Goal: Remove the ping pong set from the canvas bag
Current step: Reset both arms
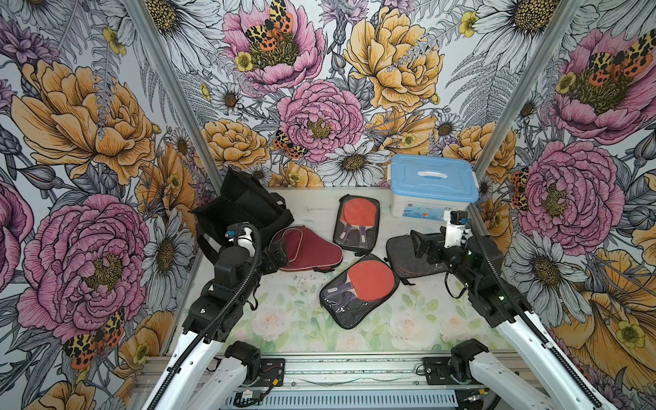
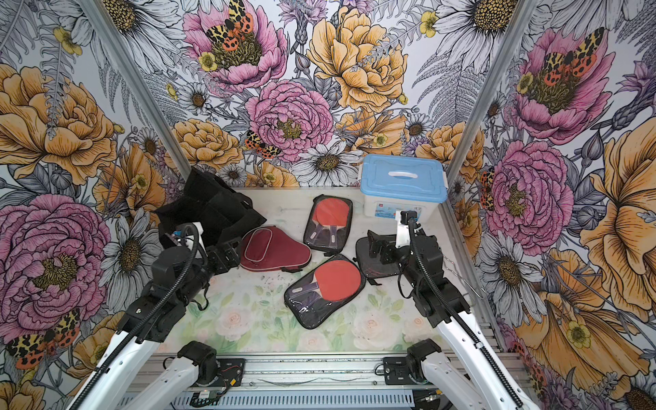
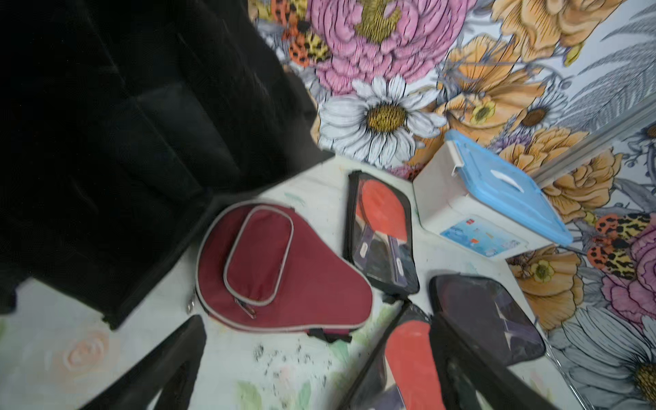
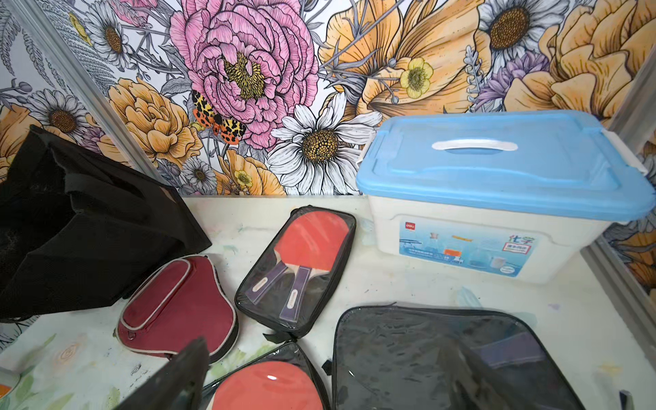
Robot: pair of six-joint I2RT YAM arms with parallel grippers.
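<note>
A floppy black bag (image 1: 245, 206) slumps at the table's (image 1: 284, 319) back left; a blue-lidded box (image 1: 431, 177) sits back right. Between them, outside the bag, lie four paddle cases: maroon cover (image 1: 309, 248), far clear case (image 1: 356, 220), near clear case (image 1: 358, 289), dark pouch (image 1: 406, 262). The left gripper (image 1: 277, 253) and right gripper (image 1: 420, 245) gape wide, empty.

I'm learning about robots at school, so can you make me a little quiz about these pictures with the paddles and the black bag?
1. True or false: the maroon cover lies inside the bag.
2. Which thing has a blue lid? A) the bag B) the box C) the maroon cover
3. How many paddle cases lie on the table, counting the maroon cover?

Key
1. False: it lies on the table, outside the bag.
2. B
3. Four
</note>
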